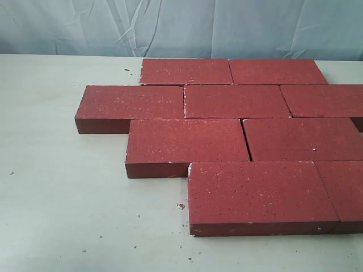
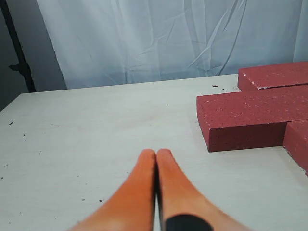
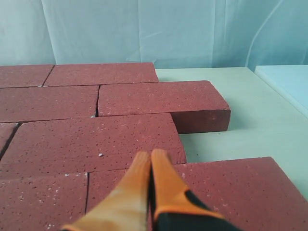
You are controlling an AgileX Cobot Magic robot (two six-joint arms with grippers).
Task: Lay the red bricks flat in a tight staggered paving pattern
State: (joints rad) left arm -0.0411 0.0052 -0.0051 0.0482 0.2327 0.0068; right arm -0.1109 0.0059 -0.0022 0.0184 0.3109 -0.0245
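Several red bricks (image 1: 235, 101) lie flat and close together in staggered rows on the pale table (image 1: 62, 192). Neither gripper shows in the exterior view. In the left wrist view my left gripper (image 2: 156, 153) is shut and empty, its orange fingers (image 2: 139, 187) pressed together above bare table, to the side of the nearest brick (image 2: 250, 120). In the right wrist view my right gripper (image 3: 151, 154) is shut and empty, hovering over the laid red bricks (image 3: 96, 139) near a seam between two of them.
Small brick crumbs (image 1: 180, 206) dot the table in front of the paving. A pale blue cloth backdrop (image 1: 181, 25) hangs behind the table. A black stand pole (image 2: 17, 53) rises at the table's far corner in the left wrist view.
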